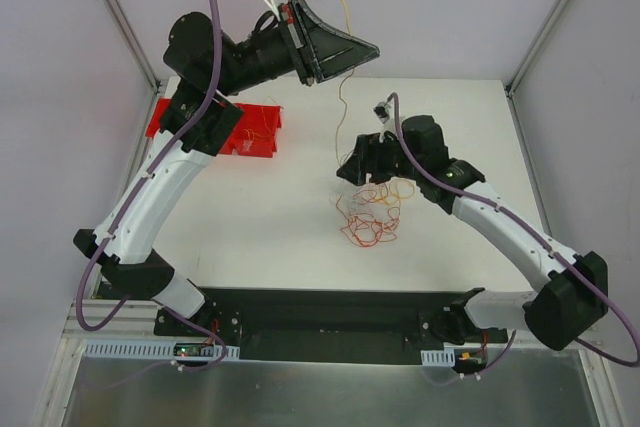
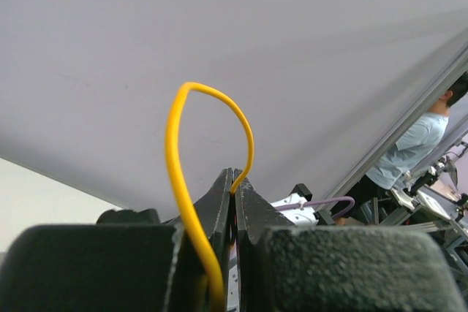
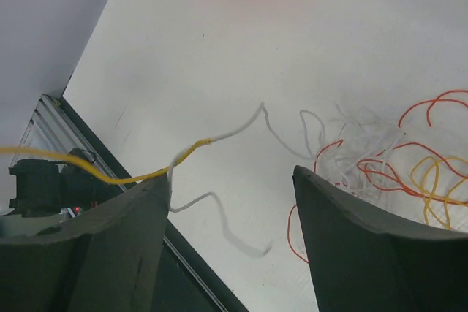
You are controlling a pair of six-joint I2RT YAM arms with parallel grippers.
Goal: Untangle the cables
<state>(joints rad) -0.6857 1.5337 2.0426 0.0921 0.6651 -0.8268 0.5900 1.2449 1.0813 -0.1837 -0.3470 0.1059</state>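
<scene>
L gripper (image 2: 234, 180) sat high above the table (image 1: 280, 227), clamped shut on a yellow cable (image 2: 170, 144) that ran down toward the tangled cables (image 1: 372, 212). R gripper (image 3: 230, 180), jaws wide, hung just beside that pile, much the nearer arm.

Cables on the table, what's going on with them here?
The left tool is shut on one yellow cable and holds it high above the table, so the strand hangs down toward the right arm. The right tool is open, well above the table beside the tangle of red, orange, yellow and white cables, gripping nothing. The hanging strand passes close by it. Most of the cables lie bunched together.
</scene>
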